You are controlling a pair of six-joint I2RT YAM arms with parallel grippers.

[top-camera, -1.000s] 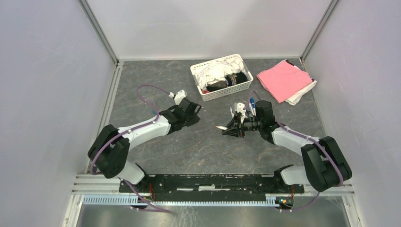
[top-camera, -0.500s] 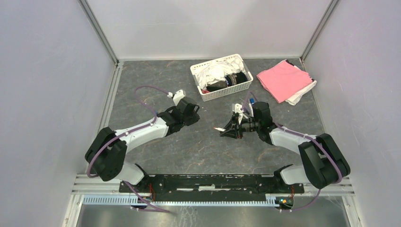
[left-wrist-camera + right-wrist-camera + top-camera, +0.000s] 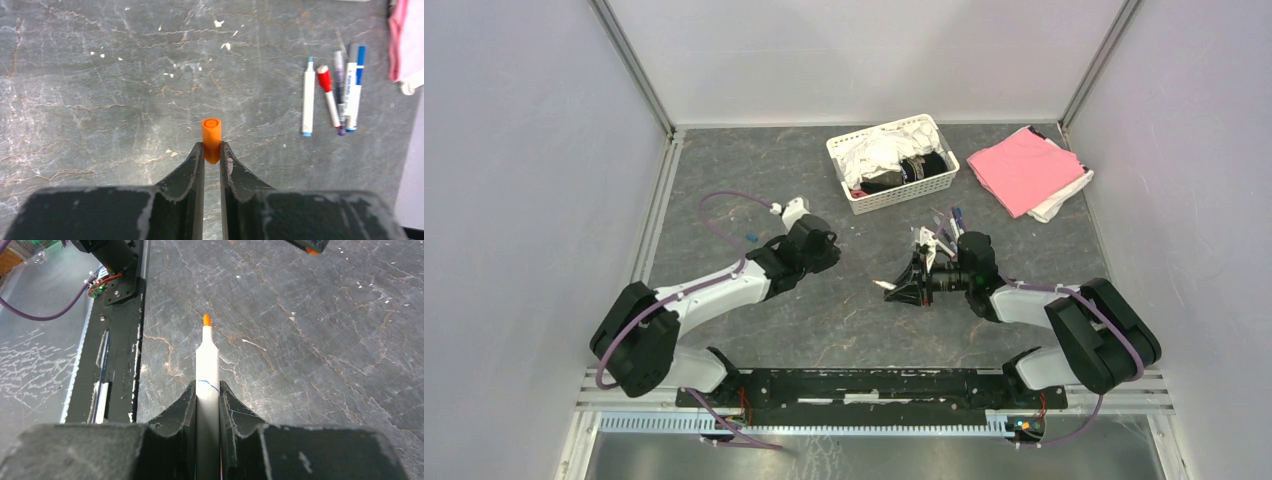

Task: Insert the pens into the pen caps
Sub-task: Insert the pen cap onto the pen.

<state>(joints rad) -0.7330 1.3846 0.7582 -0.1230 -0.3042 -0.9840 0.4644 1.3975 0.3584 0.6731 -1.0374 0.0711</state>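
My left gripper [image 3: 212, 147] is shut on a short orange pen cap [image 3: 211, 135], whose open end points away from the wrist. My right gripper [image 3: 207, 388] is shut on a white pen [image 3: 207, 362] with a bare orange tip. In the top view the left gripper [image 3: 822, 248] and right gripper [image 3: 902, 288] face each other above the table, a gap between them. The pen's tip [image 3: 886, 286] points left. Several more pens [image 3: 332, 95] lie side by side on the table. A small blue cap [image 3: 752, 237] lies behind the left arm.
A white basket [image 3: 932, 183] of cloths stands at the back, with a pink cloth [image 3: 1024, 168] to its right. The loose pens [image 3: 944, 222] lie just behind the right wrist. The black base rail [image 3: 120, 340] runs along the near edge.
Both arms have shifted left and nearer. The right gripper with the pen has dropped toward the near side, and the left gripper has drawn back a little.
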